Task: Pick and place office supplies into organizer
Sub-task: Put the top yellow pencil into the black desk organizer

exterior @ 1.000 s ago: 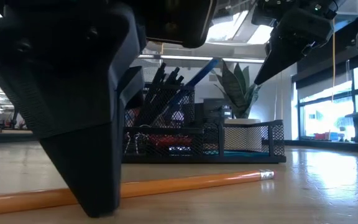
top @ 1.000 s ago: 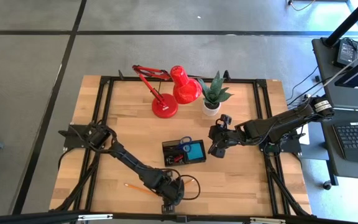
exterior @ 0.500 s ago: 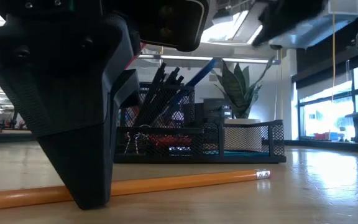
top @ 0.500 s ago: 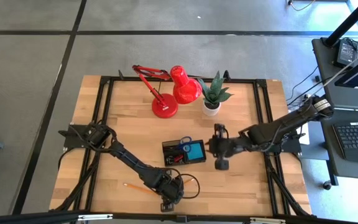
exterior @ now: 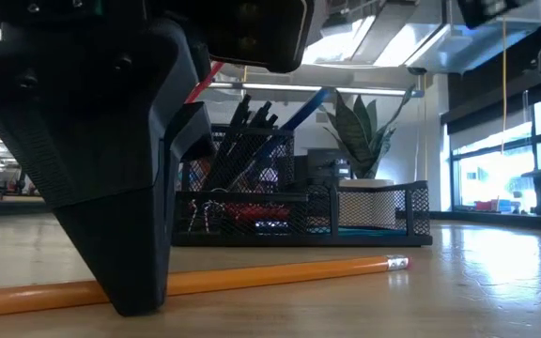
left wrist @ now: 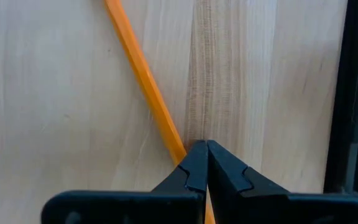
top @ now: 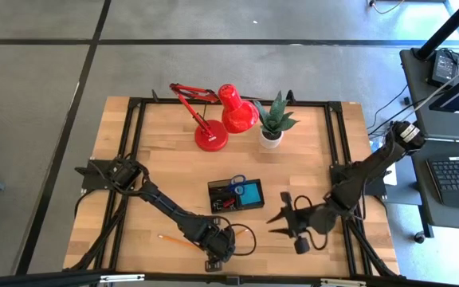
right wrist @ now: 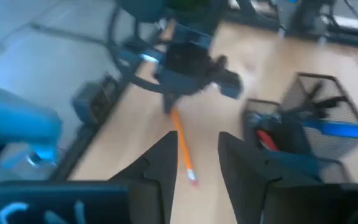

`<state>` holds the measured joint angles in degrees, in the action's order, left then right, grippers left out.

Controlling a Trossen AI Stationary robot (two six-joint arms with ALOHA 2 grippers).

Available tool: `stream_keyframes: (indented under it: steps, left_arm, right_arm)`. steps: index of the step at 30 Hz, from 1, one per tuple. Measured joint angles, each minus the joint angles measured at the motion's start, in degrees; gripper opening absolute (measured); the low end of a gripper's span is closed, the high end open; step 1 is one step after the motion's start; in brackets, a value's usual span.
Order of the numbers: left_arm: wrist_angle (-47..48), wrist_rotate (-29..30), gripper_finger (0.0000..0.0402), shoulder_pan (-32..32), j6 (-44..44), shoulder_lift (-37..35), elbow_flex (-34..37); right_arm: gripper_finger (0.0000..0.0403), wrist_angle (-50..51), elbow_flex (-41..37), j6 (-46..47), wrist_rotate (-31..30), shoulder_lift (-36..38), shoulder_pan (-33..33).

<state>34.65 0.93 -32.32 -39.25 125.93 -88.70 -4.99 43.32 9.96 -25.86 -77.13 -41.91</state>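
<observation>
Near the front edge of the pale wooden tabletop [top: 301, 127], two long orange pencils, one showing a metal ferrule and eraser tip [exterior: 280, 274], lie flat, well apart from the low black wire-mesh organizer [top: 236, 194] at mid-table. Left end effector [left wrist: 202, 163]: down at the tabletop, its two dark fingers pressed tip to tip with no gap, one pencil passing just beside and under the tips; whether it is truly pinched cannot be told from the wrist view. Right end effector [top: 281, 224]: raised off the surface to the front right of the organizer, fingers parted about halfway, nothing between them, aimed towards the pencils and the left arm. Organizer contents: blue-handled scissors [top: 237, 181] and dark pens standing in the tall cup, a blue square note pad [top: 251, 192] in the flat bay, small red and dark items in the front compartment. Other items, not for sorting: red desk lamp [top: 223, 113] and potted green plant [top: 274, 121] at the back. Step in hand, by judgement: picking up one of two loose pencils, most supplies already being housed. Next move calls for a secure pinch on the pencil shaft, a clean lift, then carriage to the pen cup.
</observation>
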Motion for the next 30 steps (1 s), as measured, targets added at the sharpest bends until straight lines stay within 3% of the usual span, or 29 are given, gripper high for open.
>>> stream_keyframes:
  steps: [7, 11, 30]
  left_arm:
    - [-0.33, -0.22, 0.0002, 0.00, 1.01, 0.00, 0.08]
    - [-0.33, -0.26, 0.0002, 0.00, 1.01, 0.00, 0.08]
    - [-0.37, -0.26, 0.0003, -0.04, 1.01, 0.00, 0.08]
  right_arm:
    - [0.0120, -26.44, -14.14, 0.03, 0.02, -0.01, -0.92]
    - [0.0120, -33.77, -18.65, -1.36, -0.07, -1.00, -0.91]
    - [0.0120, -48.33, -12.98, -7.22, 0.03, -25.68, -0.29]
